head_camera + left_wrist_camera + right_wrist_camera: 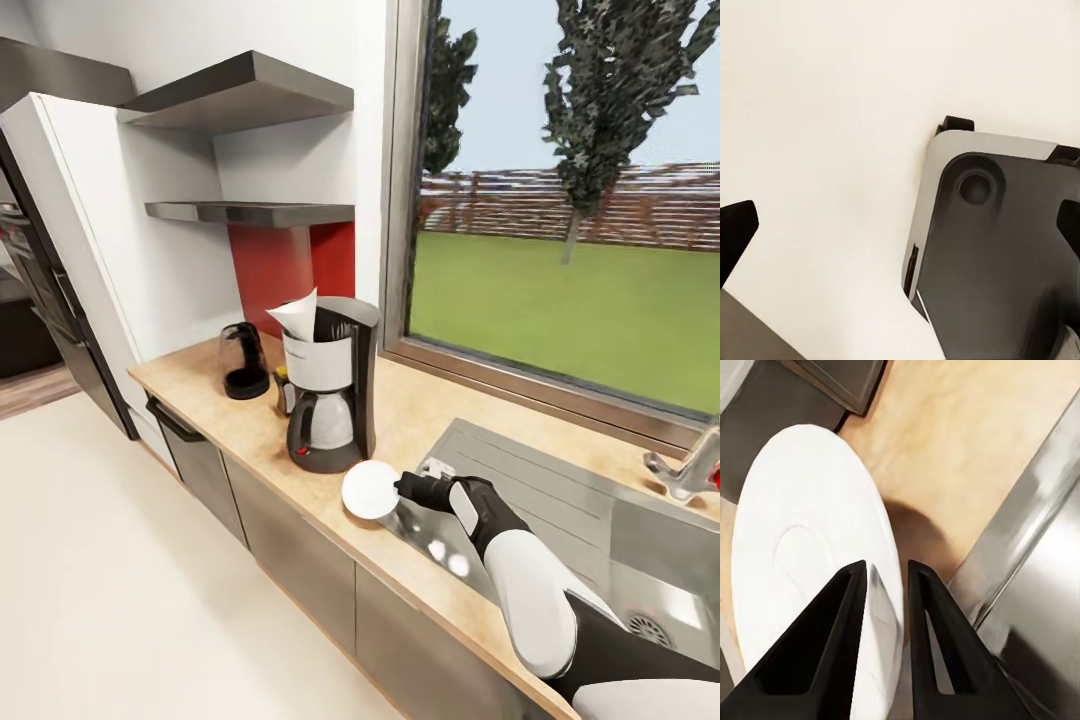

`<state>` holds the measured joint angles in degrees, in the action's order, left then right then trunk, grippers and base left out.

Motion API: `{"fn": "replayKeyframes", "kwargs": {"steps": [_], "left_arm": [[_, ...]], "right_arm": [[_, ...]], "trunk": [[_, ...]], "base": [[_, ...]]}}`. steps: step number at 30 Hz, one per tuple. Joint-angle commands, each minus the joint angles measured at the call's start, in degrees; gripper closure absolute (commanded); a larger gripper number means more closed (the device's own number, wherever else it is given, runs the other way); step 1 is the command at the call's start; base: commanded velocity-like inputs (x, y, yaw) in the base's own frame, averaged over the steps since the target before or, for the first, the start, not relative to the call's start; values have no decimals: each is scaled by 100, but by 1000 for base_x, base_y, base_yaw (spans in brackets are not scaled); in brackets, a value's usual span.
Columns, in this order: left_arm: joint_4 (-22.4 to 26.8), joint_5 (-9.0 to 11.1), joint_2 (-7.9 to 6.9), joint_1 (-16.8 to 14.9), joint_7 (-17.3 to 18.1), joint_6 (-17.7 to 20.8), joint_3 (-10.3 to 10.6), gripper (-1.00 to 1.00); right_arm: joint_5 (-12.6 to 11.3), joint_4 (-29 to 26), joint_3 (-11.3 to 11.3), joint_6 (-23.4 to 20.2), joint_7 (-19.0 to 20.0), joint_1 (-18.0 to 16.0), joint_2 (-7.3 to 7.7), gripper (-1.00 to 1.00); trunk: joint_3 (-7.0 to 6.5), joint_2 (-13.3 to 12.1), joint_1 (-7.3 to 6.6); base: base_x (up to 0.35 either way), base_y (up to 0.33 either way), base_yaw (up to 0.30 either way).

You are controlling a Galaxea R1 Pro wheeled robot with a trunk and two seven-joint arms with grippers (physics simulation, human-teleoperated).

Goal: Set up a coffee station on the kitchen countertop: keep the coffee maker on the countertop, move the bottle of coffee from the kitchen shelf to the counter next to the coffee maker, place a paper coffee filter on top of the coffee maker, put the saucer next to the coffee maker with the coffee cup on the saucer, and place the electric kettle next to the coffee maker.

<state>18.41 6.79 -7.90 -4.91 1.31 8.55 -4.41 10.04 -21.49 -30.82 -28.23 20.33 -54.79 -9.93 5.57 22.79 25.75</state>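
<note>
White saucer [371, 491] is pinched at its rim in your right gripper [405, 489], just right of the coffee maker [329, 398] on the countertop [420, 420]. Your right wrist view shows both fingers [832, 645] nearly closed across the saucer's edge. Your left wrist view shows pale floor [825, 112]; I cannot tell that jaw's state.
</note>
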Motion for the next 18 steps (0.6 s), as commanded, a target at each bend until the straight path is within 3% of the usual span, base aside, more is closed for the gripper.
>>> {"fn": "replayKeyframes", "kwargs": {"steps": [1, 7, 18], "left_arm": [[13, 60, 4, -1, 14, 42, -19, -100], [14, 60, 3, -1, 14, 42, -18, -100], [14, 60, -1, -1, 15, 42, -16, -100]], "right_arm": [[51, -14, -47, -33, 46, -5, -6, 100], [51, 143, -47, -33, 48, -5, -6, 100], [51, 224, -81, -33, 41, -5, -6, 100]], "trunk": [[13, 13, 4], [13, 13, 4], [13, 13, 4]], "base": [[26, 25, 0], [114, 123, 0], [4, 4, 0]]}}
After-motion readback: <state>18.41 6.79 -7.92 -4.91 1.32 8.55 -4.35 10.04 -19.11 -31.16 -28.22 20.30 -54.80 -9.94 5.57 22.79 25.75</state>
